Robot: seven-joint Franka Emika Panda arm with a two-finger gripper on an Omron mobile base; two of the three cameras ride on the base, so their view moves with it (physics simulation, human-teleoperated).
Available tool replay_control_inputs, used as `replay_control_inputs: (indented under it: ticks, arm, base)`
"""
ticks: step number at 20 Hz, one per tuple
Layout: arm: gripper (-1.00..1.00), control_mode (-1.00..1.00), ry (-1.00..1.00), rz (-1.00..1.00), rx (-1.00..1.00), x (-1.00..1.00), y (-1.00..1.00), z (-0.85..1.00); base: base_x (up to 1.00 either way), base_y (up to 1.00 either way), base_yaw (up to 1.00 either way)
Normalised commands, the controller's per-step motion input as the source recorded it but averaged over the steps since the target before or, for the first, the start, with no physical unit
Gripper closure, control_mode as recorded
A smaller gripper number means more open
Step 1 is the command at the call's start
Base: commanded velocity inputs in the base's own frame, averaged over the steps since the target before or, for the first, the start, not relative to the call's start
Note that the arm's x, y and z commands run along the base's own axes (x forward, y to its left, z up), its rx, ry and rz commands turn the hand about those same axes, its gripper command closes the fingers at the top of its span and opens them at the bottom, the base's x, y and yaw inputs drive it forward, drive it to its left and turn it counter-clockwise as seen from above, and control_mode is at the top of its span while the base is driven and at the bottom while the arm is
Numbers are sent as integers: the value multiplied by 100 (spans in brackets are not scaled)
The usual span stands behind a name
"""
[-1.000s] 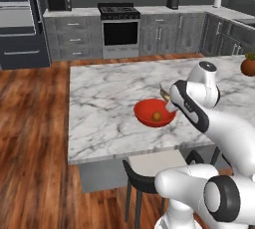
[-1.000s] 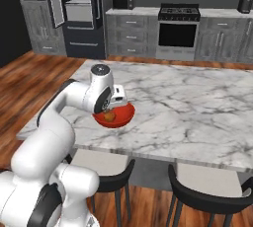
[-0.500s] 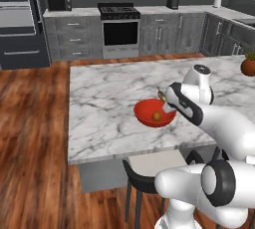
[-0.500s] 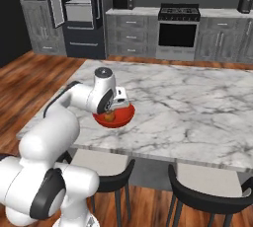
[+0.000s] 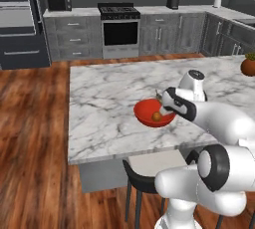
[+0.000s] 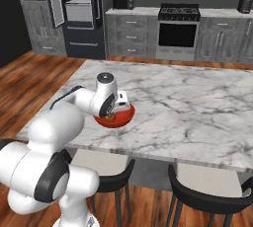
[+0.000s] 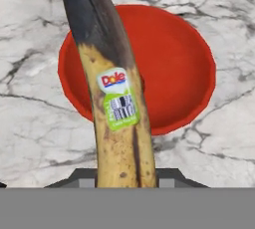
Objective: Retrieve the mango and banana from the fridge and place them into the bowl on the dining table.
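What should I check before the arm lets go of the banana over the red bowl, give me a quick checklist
1. Banana held in the claw: ok, it rises from between the fingertips in the hand view.
2. Banana over the bowl: ok, its dark tip crosses the far rim, most of it lies across the red inside.
3. Mango already in the bowl: ok, a small orange fruit sits inside in the left base view.
4. Bowl resting flat on the dining table: ok.
5. Drop height above the bowl: cannot tell.
6. Banana will miss the mango on landing: cannot tell, the banana hides it in the hand view.
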Motion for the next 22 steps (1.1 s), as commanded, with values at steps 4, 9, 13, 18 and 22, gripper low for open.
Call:
replay_control_inputs:
  ticks: [4, 9, 13, 18, 22]
  arm:
    - [100, -100, 0, -2, 0, 25, 0, -20]
    - [100, -100, 1, -2, 0, 33, 0, -14]
    - [100, -100, 1, -2, 0, 36, 0, -16]
    - [100, -100, 0, -2, 0, 31, 0, -21]
    - [100, -100, 1, -3, 0, 7, 0, -28]
  base:
    - [0, 0, 0]
    - [0, 0, 0]
    - [0, 0, 0]
    - [0, 0, 0]
    - [0, 0, 0]
